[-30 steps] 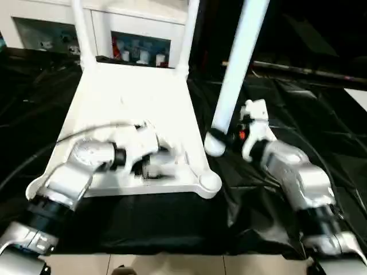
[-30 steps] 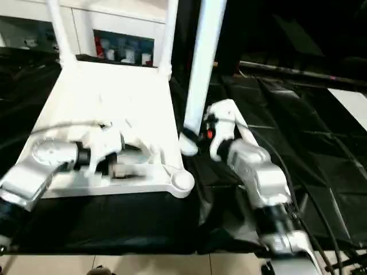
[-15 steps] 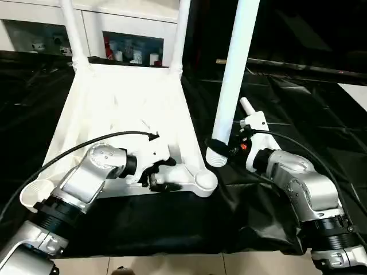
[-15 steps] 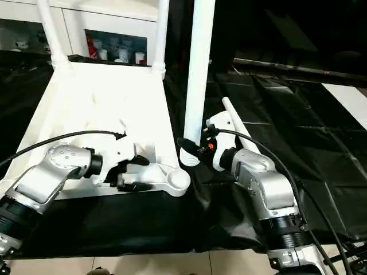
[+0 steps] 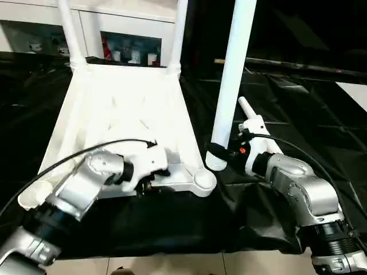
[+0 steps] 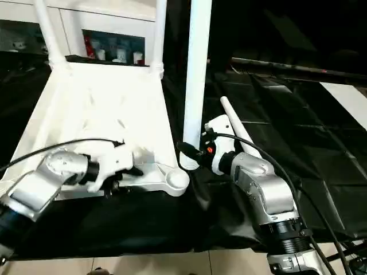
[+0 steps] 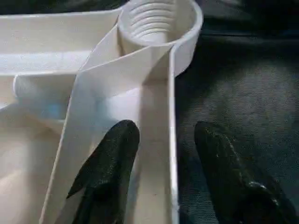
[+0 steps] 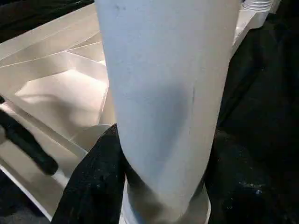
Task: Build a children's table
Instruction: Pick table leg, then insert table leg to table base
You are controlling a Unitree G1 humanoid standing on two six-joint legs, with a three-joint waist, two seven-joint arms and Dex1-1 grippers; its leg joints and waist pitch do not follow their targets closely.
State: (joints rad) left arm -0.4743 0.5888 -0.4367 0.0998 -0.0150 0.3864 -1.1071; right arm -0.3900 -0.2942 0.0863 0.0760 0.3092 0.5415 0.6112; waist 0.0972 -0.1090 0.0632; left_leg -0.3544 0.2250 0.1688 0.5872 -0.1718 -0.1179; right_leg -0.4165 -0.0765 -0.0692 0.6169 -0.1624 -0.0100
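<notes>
The white table top (image 5: 123,109) lies ribbed side up on the black cloth, with two legs (image 5: 179,28) standing in its far corner sockets. My left gripper (image 5: 150,182) is open at the near rim. One finger (image 7: 110,163) is inside the rim wall and the other (image 7: 224,163) is outside over the cloth, close to the near right socket (image 7: 156,21). My right gripper (image 5: 218,153) is shut on the thick end of a third leg (image 5: 232,69). It holds the leg almost upright just right of that socket (image 5: 203,179).
A white tapered piece (image 5: 248,110) lies on the cloth behind my right wrist. The white glass-door cabinet (image 5: 129,31) stands behind the work table. The near left socket (image 5: 31,195) overhangs the cloth. Light floor (image 5: 172,266) shows past the work table's front edge.
My left gripper has come down at the near rim and now straddles it. The held leg has gone from tilted to almost upright.
</notes>
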